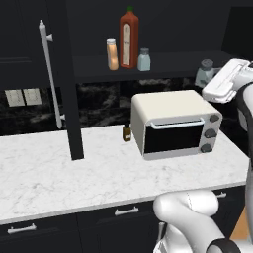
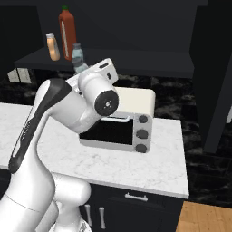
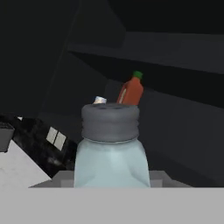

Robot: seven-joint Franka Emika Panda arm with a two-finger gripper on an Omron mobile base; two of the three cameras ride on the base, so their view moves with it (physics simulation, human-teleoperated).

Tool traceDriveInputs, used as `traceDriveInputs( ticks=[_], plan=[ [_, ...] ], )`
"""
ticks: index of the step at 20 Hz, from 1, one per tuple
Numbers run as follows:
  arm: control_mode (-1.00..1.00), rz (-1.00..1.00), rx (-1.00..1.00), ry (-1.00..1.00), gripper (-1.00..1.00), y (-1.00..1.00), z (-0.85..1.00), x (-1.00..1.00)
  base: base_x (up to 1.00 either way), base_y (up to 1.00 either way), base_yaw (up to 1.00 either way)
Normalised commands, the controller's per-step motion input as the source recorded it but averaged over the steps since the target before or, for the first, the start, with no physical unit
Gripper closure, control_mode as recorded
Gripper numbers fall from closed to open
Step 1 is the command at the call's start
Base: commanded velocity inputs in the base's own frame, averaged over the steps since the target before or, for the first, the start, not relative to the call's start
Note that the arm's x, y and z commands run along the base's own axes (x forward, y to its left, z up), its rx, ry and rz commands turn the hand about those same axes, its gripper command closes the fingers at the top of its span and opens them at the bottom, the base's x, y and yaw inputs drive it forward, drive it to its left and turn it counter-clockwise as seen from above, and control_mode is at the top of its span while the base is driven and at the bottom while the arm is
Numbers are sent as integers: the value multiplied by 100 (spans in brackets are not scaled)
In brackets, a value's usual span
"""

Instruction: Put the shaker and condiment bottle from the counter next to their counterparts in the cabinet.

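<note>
Shaker: the pale blue-grey shaker (image 3: 111, 151) with its grey cap sits upright right in front of my hand camera, clamped in my gripper (image 1: 206, 79), carried in the air to the right of the cabinet shelf, above the toaster oven (image 1: 175, 123).
Gripper: closed on the shaker's glass body; the fingertips themselves are hidden behind it.
Step in hand: carrying the second item up to the cabinet (image 1: 163, 64); I judge the task past its halfway mark.
Condiment bottle: the orange-peach condiment bottle (image 1: 112, 54) already stands on the shelf, just left of the tall red bottle (image 1: 129, 40).
Counterpart: the other shaker (image 1: 144, 60) stands just right of the red bottle, with bare shelf beyond it.
Next move: likely swing left and forward over the shelf edge, keep the shaker upright, and set it down beside its twin without nudging it or the red bottle.
Arm pose: raised high, elbow bent, hand reaching toward the shelf's right part.
Tabletop: the white marble tabletop (image 1: 59, 173) carries the toaster oven and a tiny dark brown bottle (image 1: 127, 132).
</note>
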Motion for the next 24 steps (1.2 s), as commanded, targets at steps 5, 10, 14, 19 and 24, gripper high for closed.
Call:
traceDriveInputs(
  ticks=[5,10,14,19,24],
  plan=[
    [-100,-2,0,12,100,0,46,54,0,0,0],
    [-100,0,14,30,100,0,48,49,0,0,0],
    [-100,6,1,22,100,26,-23,31,0,0,0],
    [-100,1,9,0,100,5,0,50,0,0,0],
    [-100,-2,13,0,100,5,-13,39,0,0,0]
  ],
)
